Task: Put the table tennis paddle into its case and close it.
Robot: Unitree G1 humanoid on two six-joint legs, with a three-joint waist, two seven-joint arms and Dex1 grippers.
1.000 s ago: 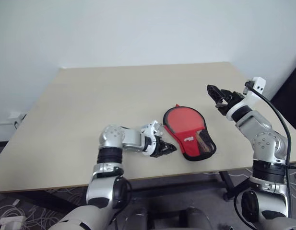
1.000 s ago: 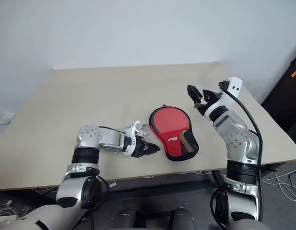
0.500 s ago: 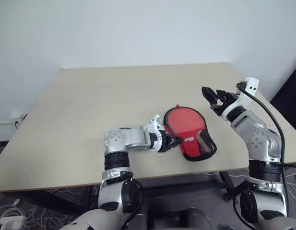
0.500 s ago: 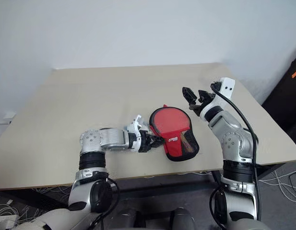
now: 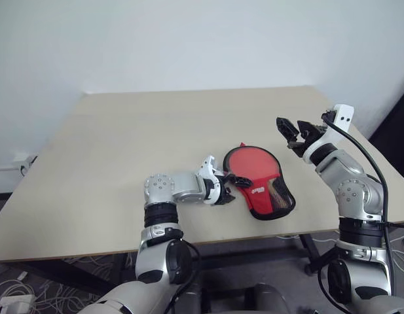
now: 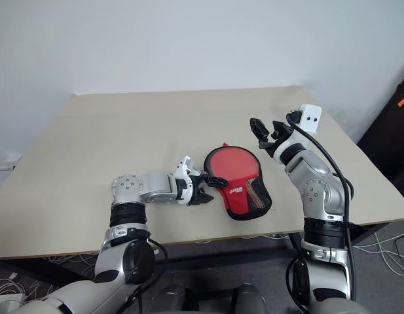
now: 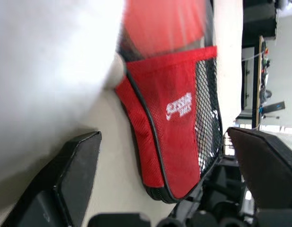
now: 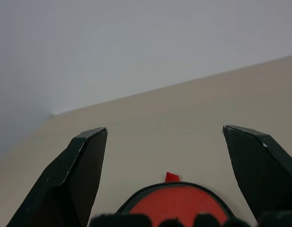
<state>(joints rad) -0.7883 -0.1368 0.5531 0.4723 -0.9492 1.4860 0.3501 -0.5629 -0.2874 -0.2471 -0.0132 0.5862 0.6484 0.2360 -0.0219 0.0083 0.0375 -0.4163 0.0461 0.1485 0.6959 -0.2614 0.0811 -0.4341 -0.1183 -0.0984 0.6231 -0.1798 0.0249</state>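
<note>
While the paddle-shaped soft case (image 5: 258, 180) with black zip edging and a red patch bearing a white logo is lying flat on the pale beige table (image 5: 123, 144), near the front edge, the left gripper (image 5: 233, 186) is reaching in from the robot's left and is just at the case's left rim. Its two black fingers are standing wide apart, with nothing clamped between them; the upper finger is lying over the rim of the case, but it is not possible to tell if it is really touching. In the left wrist view the red patch (image 7: 176, 137) and the black mesh part of the case are showing between the spread fingers.

The table tennis paddle with the round red rubber face (image 5: 251, 163) is sitting inside the case (its red face is showing through the clear half). Whether the zip is closed cannot be told.

The right gripper (image 5: 294, 130) is hanging in the air above the table, to the right of the case and behind it, apart from it. Its fingers are also spread wide and are holding nothing; they are pointing toward the white wall (image 5: 188, 39).
</note>
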